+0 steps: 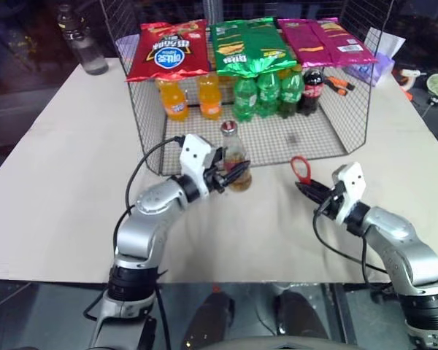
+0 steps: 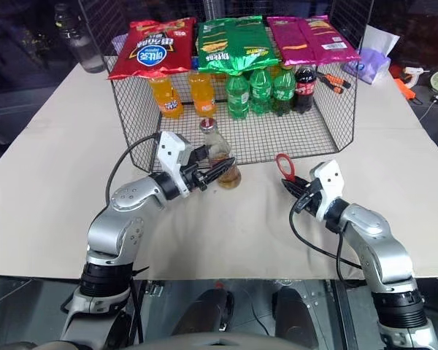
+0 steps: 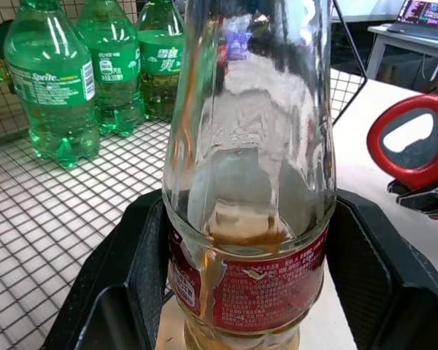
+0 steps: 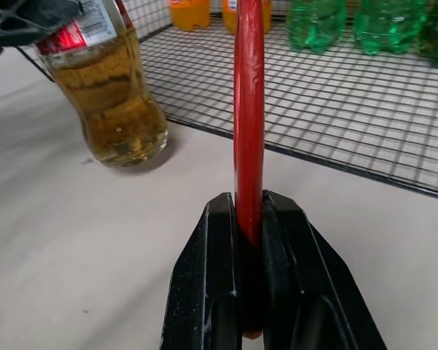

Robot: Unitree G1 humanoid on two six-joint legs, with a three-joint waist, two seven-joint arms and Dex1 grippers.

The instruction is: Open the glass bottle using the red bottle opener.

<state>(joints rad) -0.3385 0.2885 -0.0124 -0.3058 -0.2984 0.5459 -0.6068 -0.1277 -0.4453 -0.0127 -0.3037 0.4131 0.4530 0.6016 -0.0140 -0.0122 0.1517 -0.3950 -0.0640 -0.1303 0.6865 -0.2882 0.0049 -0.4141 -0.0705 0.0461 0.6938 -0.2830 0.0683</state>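
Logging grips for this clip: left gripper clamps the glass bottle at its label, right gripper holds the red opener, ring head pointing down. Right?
Not quite: the red bottle opener stands with its ring head up above the right gripper, per the left eye view. The rest holds.

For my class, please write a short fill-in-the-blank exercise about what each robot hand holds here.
1. The left hand grips the glass ____.
2. The right hand is shut on the ____ bottle opener.
3. The glass bottle stands on the table with its metal cap ____.

Missing words: bottle; red; on
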